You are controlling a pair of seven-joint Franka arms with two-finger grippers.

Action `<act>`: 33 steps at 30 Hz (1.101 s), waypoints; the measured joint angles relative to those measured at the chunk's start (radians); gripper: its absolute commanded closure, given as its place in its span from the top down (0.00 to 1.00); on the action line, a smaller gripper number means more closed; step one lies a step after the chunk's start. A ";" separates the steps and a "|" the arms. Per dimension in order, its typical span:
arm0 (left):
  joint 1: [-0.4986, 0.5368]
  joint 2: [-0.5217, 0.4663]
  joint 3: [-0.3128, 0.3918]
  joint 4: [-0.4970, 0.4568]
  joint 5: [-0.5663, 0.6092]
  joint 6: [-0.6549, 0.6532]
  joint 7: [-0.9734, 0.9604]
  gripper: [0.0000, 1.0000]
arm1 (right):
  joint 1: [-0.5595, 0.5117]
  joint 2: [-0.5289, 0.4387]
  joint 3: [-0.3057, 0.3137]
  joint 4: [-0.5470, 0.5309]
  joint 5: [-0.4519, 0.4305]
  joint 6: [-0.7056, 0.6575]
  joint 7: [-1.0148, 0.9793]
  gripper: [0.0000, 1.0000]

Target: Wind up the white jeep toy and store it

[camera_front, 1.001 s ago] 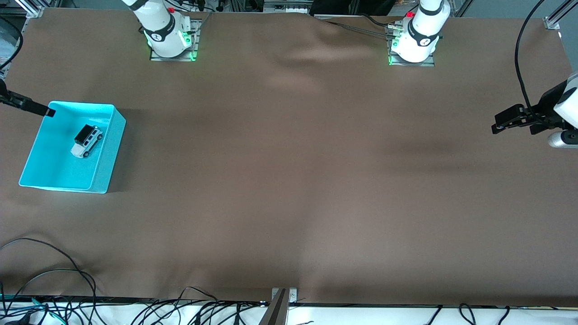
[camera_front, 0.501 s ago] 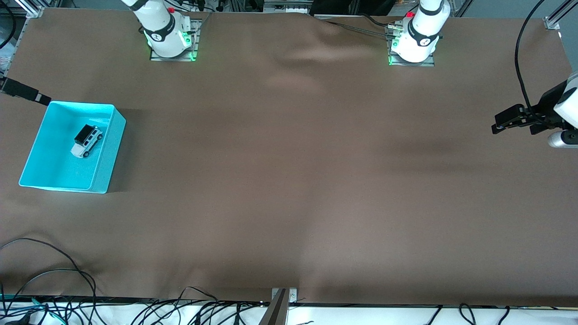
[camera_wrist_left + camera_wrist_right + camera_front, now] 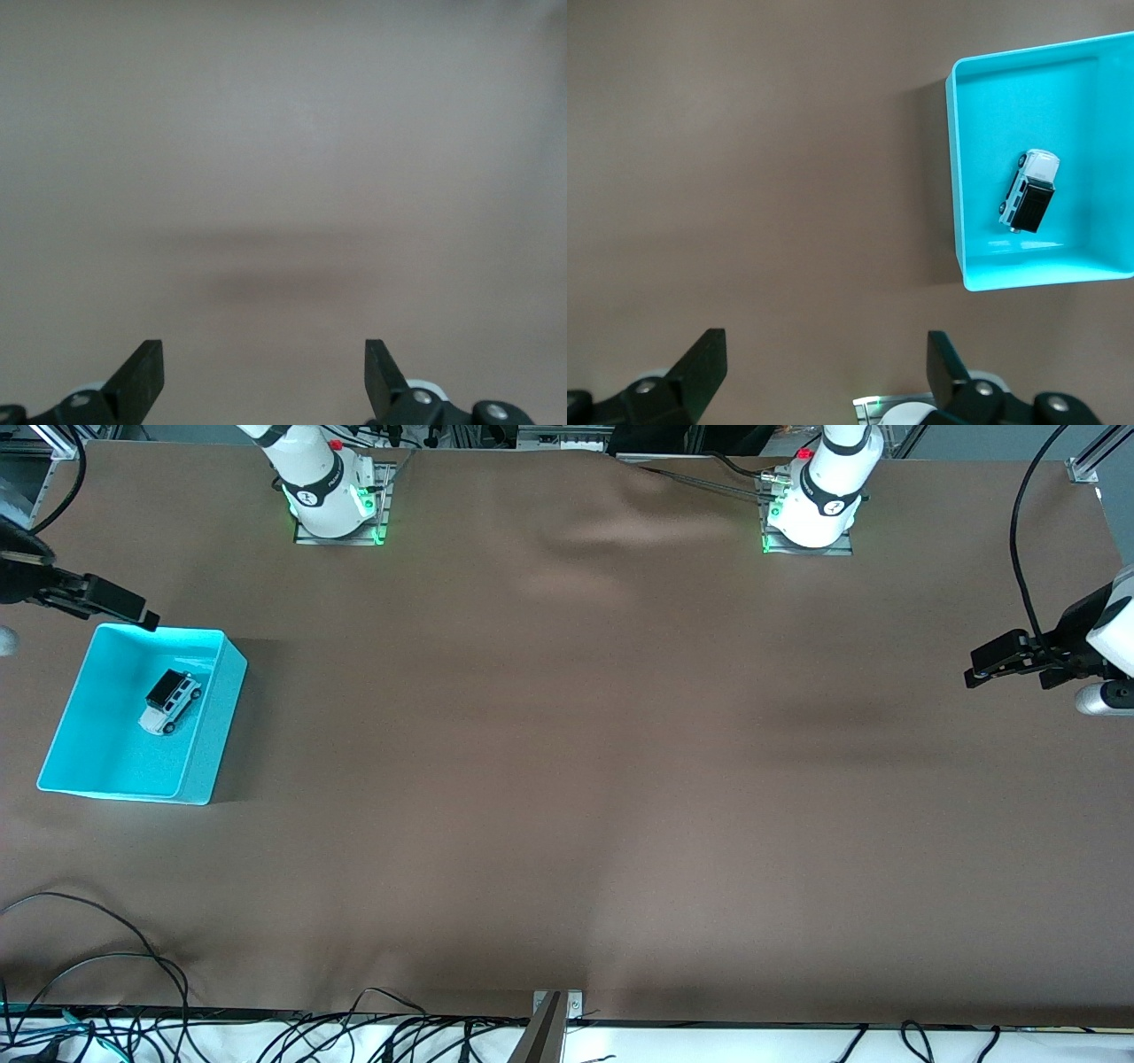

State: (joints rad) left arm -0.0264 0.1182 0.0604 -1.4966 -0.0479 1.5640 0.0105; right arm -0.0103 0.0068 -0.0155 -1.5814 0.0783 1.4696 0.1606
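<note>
Since the earlier frame the right tool [image 3: 133, 613] has been shifted: it was over the bin corner, and it is now seen above the bin's edge nearest the robot bases, with more of its body in view. The jeep [image 3: 171, 701] and the bin [image 3: 208, 717] have not been moved.

The jeep is located inside the cyan bin, resting on its wheels on the bin floor, at the right arm's end of the tabletop [image 3: 567, 779]. In the right wrist view the jeep [image 3: 1029, 190] is shown clear of the bin [image 3: 954, 177] walls.

The fingers of the right tool [image 3: 824, 363] are held apart and nothing is carried between them. The left tool [image 3: 997, 662] is parked over bare tabletop at the left arm's end; its fingers are likewise apart and empty, and this arm is kept waiting.

Storage is judged complete: the jeep is deposited and released. The right tool's shift is judged a withdrawal from the bin. No further handling appears to be required.
</note>
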 measured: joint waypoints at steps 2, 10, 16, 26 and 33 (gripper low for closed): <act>0.000 0.000 0.000 0.000 0.000 0.000 0.000 1.00 | 0.001 0.000 0.014 -0.001 -0.014 0.000 0.000 1.00; 0.000 0.000 0.000 0.000 0.000 0.000 0.000 1.00 | 0.001 0.000 0.053 -0.018 -0.064 0.017 -0.015 1.00; 0.000 0.000 0.000 0.000 0.000 0.000 0.000 1.00 | 0.000 -0.002 0.054 -0.024 -0.067 0.021 -0.031 1.00; 0.000 0.001 0.000 0.000 0.000 0.000 0.000 1.00 | -0.003 -0.007 0.046 -0.024 -0.067 0.011 -0.059 1.00; 0.000 0.001 0.000 0.000 0.000 0.000 0.000 1.00 | -0.003 -0.007 0.046 -0.024 -0.067 0.008 -0.065 1.00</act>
State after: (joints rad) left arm -0.0264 0.1190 0.0605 -1.4966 -0.0479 1.5640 0.0105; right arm -0.0136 -0.0004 0.0302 -1.6052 0.0109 1.4781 0.0953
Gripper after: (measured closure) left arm 0.000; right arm 0.000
